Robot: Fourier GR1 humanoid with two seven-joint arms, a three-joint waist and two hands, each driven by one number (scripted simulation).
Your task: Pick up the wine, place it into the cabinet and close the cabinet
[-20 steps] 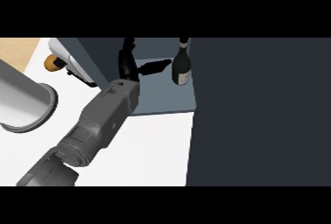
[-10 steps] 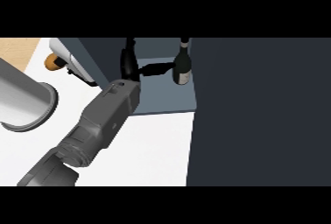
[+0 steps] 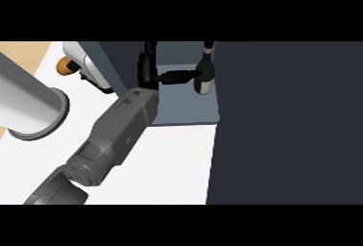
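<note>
White surface (image 3: 163,163) in foreground; grey forearm (image 3: 113,134) crosses it diagonally from the lower left. Which arm this is cannot be told from the view. Large grey cylinder (image 3: 28,103) stands on the surface at left. Beyond, the black hand (image 3: 152,72) reaches into the open cabinet (image 3: 181,113); fingers extended, thumb pointing toward the wine (image 3: 204,77), touching or just beside it; grip cannot be told. Wine bottle stands upright inside the cabinet, close to the dark door (image 3: 284,120) at right. Orange object (image 3: 67,66) far left.
</note>
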